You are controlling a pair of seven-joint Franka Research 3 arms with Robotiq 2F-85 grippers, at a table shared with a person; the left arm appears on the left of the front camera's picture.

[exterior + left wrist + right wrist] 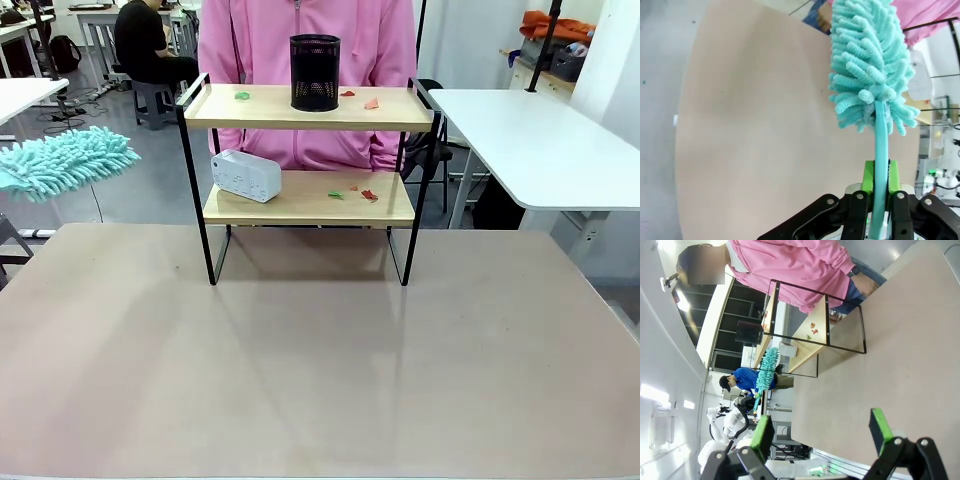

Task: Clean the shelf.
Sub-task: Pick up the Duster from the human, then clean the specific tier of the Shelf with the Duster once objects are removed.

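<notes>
Pinching duster (62, 165) in left gripper (881, 176), well left of shelf (270, 108) with cup (315, 72) on top — bare table (320, 350) ahead. Holding right gripper (820, 429) spread.

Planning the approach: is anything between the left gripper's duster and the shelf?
Nothing visible stands between the fluffy teal duster, clamped in the left gripper, and the two-tier wooden shelf with black metal frame.

Black mesh cup (315, 72), white socket block (246, 175), pink-clad person (250, 40) behind.
</notes>
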